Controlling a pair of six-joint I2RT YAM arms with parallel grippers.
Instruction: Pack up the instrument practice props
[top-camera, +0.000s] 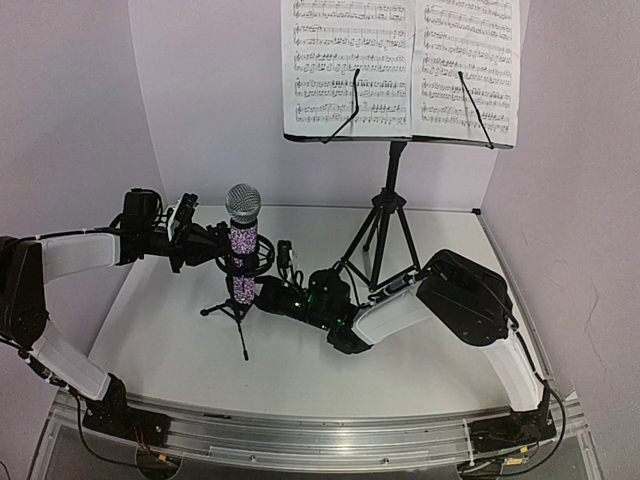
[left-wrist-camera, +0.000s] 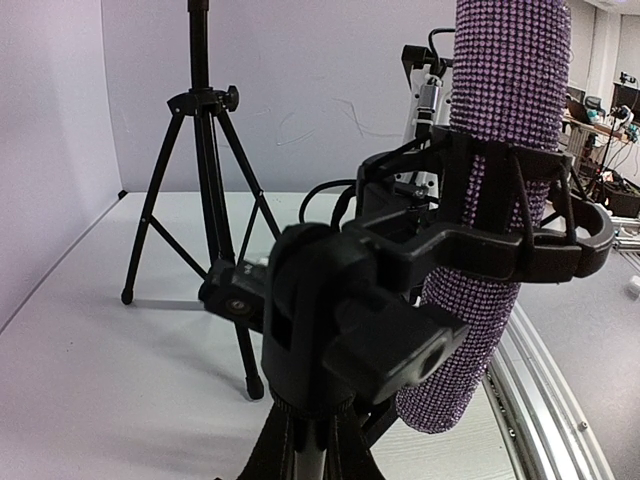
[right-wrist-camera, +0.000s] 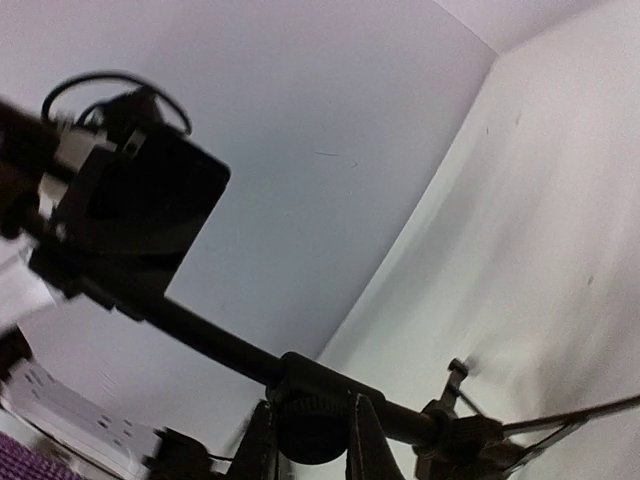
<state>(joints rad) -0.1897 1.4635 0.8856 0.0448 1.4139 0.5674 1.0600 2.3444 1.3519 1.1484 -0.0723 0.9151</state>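
Four props: mic (top-camera: 243, 250), mic stand (top-camera: 238, 312), music stand (top-camera: 390, 215), sheets (top-camera: 400, 65); none packed yet.
Mic: upright in the clip (left-wrist-camera: 480, 240) atop the mic stand, left of the tabletop (top-camera: 170, 340) centre, mesh head up.
Music stand: near the far edge, right of centre, feet spread; sheets resting on its desk behind two wire arms.
Left gripper (top-camera: 200, 240): nearly shut, tip against the clip's ring from the left; the clip's mount sits between the fingers in the wrist view, so most likely pinching it.
Right gripper (right-wrist-camera: 313, 415): low beside the mic stand, fingers (right-wrist-camera: 265, 445) either side of a round collar (right-wrist-camera: 315, 385) on the pole, no gap seen, so pinching it by the look of things.
Mic handling: probably stiff and fairly light, studded skin grippy; best taken round the body above the clip and lifted straight up.
Mic stand handling: light, top-heavy with the mic in, thin legs apt to tip; pole or collar the sound hold.
Music stand handling: tall, tippy; hold on the shaft above the tripod hub.
Sheets handling: thin, floppy, easily creased; edge pinch once clear of the wire arms.
Risk: tugging the mic without a steadied base likely to topple the mic stand.
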